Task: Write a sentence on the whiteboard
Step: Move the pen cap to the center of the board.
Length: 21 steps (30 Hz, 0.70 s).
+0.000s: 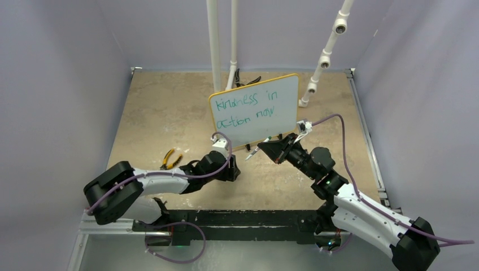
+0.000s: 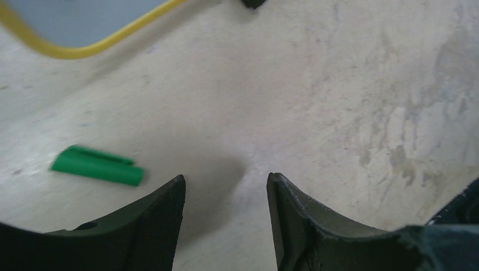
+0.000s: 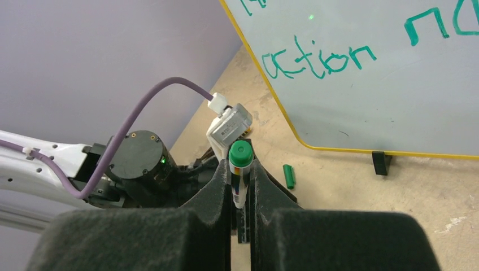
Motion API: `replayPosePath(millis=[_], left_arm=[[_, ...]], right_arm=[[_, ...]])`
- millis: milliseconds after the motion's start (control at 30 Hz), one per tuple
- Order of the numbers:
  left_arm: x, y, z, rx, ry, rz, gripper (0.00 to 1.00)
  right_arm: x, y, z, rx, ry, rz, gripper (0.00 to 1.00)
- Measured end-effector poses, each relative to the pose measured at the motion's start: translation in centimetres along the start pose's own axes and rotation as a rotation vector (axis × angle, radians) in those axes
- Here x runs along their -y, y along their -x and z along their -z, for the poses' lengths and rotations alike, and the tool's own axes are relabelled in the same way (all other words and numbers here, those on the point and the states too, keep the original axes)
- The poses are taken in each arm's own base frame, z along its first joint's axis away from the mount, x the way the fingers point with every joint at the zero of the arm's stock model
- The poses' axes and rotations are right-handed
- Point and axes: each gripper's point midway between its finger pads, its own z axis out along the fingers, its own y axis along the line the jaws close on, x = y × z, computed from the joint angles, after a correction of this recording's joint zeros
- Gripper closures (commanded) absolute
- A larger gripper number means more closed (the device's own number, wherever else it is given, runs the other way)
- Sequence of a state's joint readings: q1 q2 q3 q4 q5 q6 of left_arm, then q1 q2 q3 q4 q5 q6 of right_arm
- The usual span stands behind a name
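The whiteboard (image 1: 254,107) stands upright on black feet mid-table, its yellow frame (image 2: 85,51) showing in the left wrist view. The sentence (image 1: 245,110) in teal marker reads "kindness in action now"; the word "action" (image 3: 319,59) shows in the right wrist view. My right gripper (image 1: 266,148) (image 3: 241,164) is shut on a white marker (image 3: 240,175) with a green end, just in front of the board's lower edge. My left gripper (image 1: 231,169) (image 2: 226,180) hovers open over the table, empty. A green cap (image 2: 96,165) (image 3: 288,176) lies on the table beside it.
Yellow-handled pliers (image 1: 168,159) lie just behind the left arm. White pipes (image 1: 214,45) (image 1: 325,56) rise behind the board, with a dark tool (image 1: 248,81) at their foot. Metal rails (image 1: 367,130) edge the table. The left arm's wrist (image 3: 138,161) sits close to my right fingers.
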State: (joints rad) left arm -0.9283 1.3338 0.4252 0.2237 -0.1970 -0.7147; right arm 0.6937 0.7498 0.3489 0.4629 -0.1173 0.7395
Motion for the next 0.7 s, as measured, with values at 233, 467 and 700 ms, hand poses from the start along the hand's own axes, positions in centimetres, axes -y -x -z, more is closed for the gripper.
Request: replayPosePath(millis=[233, 467, 700], left_arm=[[4.1, -0.1, -1.3, -0.011, -0.155, -0.007, 0.46], [4.8, 2.7, 1.0, 0.071, -0.186, -0.083, 0.47], [2.3, 5.0, 2.8, 0.133, -0.078, -0.192, 0.55]], right_arm=[[0.3, -0.2, 0.2, -0.008, -0.017, -0.001, 1.0], [0.4, 0.5, 0.6, 0.019, -0.034, 0.01, 0.99], [0.4, 1.1, 0.9, 0.033, -0.051, 0.027, 0.99]])
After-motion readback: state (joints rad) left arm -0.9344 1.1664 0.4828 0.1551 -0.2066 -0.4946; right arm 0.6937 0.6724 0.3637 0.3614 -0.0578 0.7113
